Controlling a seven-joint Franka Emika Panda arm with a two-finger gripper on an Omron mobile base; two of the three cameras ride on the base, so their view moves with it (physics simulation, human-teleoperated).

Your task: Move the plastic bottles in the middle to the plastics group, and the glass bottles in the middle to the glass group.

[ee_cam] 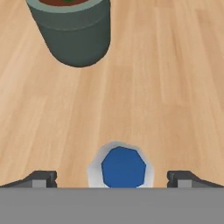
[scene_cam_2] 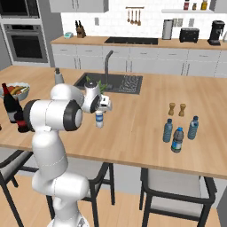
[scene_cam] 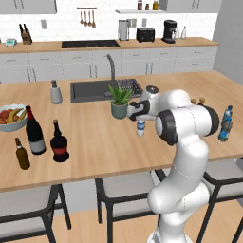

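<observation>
Spread wide, the claw hovered over the white-labelled plastic bottle, near a potted plant on the bench.

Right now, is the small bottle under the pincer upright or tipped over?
Upright. The white-label bottle stands on the counter in both base views, and the hand view looks straight down on its round blue cap between the open pincer tips.
</observation>
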